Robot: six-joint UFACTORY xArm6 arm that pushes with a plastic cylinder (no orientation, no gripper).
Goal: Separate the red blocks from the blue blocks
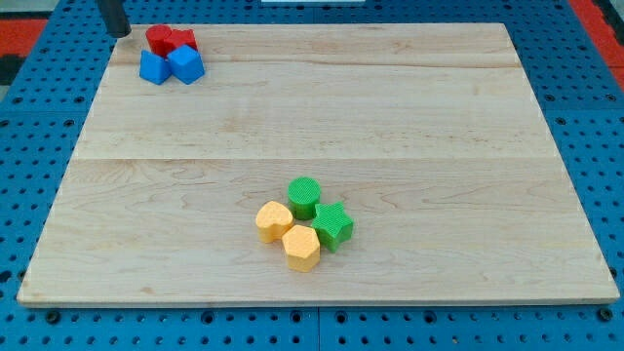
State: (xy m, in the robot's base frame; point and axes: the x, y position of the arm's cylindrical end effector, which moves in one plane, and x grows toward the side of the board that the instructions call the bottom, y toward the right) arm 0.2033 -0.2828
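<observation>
Two red blocks sit at the board's top left corner: a round one (pixel 158 39) and a star-like one (pixel 181 41), touching. Right below them two blue blocks touch them: an angular one on the left and a cube-like one (pixel 153 66) on the right. My tip (pixel 118 33) is the dark rod's lower end, at the view's top left, just left of the round red block and a small gap away from it.
The wooden board (pixel 322 117) lies on a blue perforated table. Lower middle holds a cluster: a green cylinder (pixel 303 196), a green star-like block (pixel 332 226), a yellow heart-like block (pixel 273 220) and a yellow hexagonal block (pixel 301 247).
</observation>
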